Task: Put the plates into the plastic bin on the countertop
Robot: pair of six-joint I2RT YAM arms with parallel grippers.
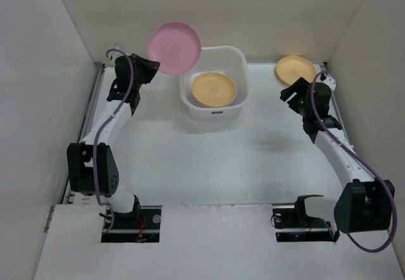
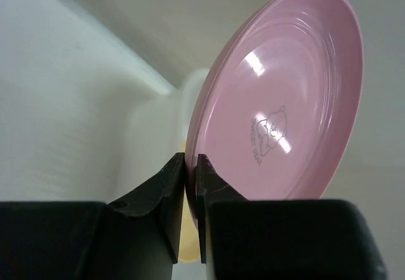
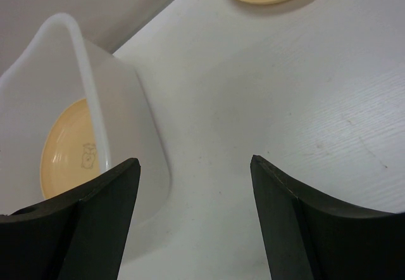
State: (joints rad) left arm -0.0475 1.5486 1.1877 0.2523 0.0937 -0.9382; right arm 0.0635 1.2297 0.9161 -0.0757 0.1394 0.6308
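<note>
The right gripper hangs open above the counter, short of a yellow plate. Farther back, the left gripper pinches the pink plate by its rim, tilted, with the plastic bin just to its right.

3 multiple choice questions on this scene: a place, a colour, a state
1. Where is the yellow-orange plate outside the plastic bin? A. countertop's far right B. in front of it C. by left arm's base
2. Colour of the plate in the left gripper? A. blue B. pink C. cream
3. The right gripper is? A. open, empty B. shut on a plate C. shut on the bin
Answers: 1 A, just beyond the right gripper; 2 B, jaws pinch the pink plate's rim; 3 A, jaws apart, nothing between.
</note>
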